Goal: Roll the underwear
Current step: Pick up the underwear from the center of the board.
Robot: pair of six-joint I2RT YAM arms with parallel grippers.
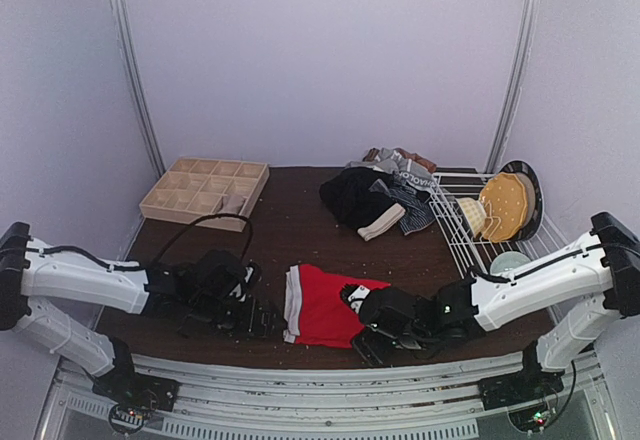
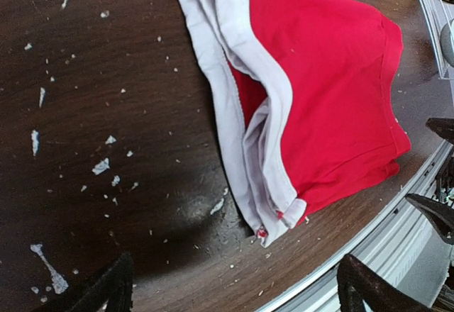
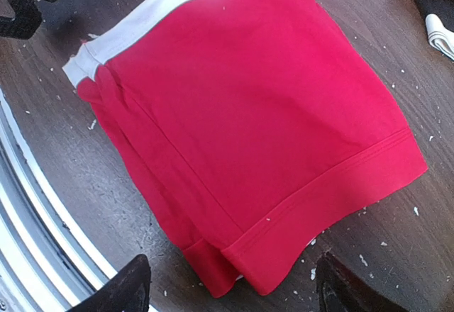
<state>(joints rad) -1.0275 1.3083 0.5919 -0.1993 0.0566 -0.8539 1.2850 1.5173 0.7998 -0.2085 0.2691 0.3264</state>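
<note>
Near front edge of table, midway btw both arms, red underwear lies flat; waistband faces L arm, leg hem faces R arm; waistband edge runs near-to-far, so a roll would prob. travel L-R across the cloth. left gripper sits just beside waistband w/ strip of bare table btw; right gripper overlaps hem side in top view, so R is nearer, maybe touching, can't tell. Both sets of jaws spread wide, nothing held: L wrist cam shows only table btw its fingers; R wrist cam shows hem corner lying btw its fingers, not pinched.

L wrist view only: waistband is doubled, layers gaping a bit at near corner. R wrist view only: hem side smooth, side seam diagonal, lower layer peeking out along the rail-side edge. Top view: pile of dark underwear far right-centre, well apart; wooden grid tray far left; wire rack at right.
</note>
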